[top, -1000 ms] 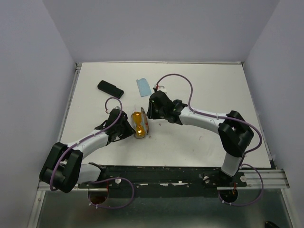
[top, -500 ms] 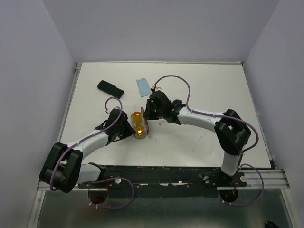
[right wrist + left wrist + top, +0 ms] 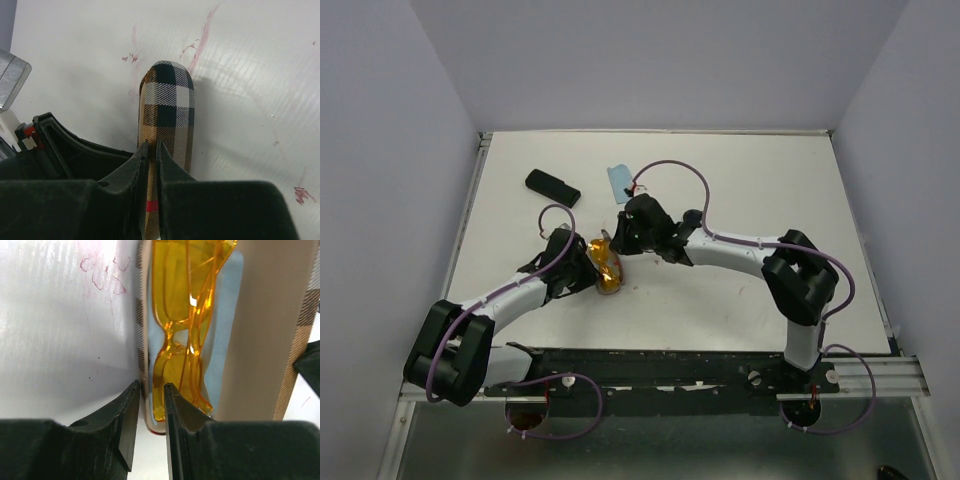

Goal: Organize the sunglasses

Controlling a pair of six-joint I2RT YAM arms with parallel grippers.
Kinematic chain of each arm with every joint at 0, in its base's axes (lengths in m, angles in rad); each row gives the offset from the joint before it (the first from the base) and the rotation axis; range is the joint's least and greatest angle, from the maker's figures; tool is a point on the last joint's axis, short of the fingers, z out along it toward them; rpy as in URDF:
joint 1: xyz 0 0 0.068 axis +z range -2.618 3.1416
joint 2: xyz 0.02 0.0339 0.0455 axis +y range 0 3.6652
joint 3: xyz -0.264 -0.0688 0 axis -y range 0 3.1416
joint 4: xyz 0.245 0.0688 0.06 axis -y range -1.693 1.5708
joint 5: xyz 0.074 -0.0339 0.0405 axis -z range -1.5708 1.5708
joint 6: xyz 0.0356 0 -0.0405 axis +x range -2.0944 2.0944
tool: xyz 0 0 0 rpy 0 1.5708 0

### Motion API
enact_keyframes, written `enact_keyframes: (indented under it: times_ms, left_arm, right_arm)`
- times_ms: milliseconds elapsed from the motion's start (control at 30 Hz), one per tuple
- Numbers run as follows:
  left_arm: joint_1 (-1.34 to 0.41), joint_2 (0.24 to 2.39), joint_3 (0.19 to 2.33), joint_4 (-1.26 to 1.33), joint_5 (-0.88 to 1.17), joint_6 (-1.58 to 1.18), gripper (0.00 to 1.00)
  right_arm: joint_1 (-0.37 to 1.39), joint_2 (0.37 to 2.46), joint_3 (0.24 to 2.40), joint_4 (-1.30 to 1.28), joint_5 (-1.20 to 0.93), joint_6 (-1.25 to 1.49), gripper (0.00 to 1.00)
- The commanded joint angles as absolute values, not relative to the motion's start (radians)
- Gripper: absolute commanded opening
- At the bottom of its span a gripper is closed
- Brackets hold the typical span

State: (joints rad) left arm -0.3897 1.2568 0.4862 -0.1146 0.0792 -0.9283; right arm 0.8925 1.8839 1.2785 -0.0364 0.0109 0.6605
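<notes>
Nearest, the left jaws clamp the wall of the open plaid case (image 3: 167,105), with the orange sunglasses (image 3: 180,315) lying folded inside. Just beyond, the right jaws push against the outside of its lid, so shutting it looks next: swing the lid down without catching the frame. Farther back, a black case (image 3: 552,186) and blue cloth (image 3: 620,182) lie well clear.

The sunglasses (image 3: 175,300) are glossy translucent plastic, the case (image 3: 167,110) matt plaid cloth.

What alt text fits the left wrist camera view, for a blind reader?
Translucent orange sunglasses lie inside an open plaid case lined pale blue. The left gripper pinches the case's side wall, with the white table beside it.
</notes>
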Motion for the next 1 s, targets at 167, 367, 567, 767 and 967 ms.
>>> enact_keyframes:
  times_ms: [167, 367, 567, 767, 967]
  left_arm:
    - [-0.370, 1.232, 0.469, -0.141, 0.057, -0.919, 0.36]
    - [-0.364, 1.198, 0.453, -0.163, 0.046, -0.930, 0.35]
    - [-0.356, 1.048, 0.410, -0.265, -0.030, -0.969, 0.36]
    - [-0.344, 0.905, 0.408, -0.437, -0.107, -1.034, 0.44]
    - [-0.328, 0.841, 0.420, -0.518, -0.124, -1.060, 0.50]
  right_arm:
    - [1.025, 2.022, 1.371, -0.169, 0.210, 0.626, 0.13]
    - [1.072, 2.063, 1.394, -0.186, 0.242, 0.630, 0.11]
    - [1.085, 2.112, 1.384, -0.189, 0.233, 0.655, 0.11]
    - [1.086, 2.160, 1.384, -0.199, 0.247, 0.670, 0.11]
    - [1.089, 2.201, 1.374, -0.186, 0.212, 0.673, 0.11]
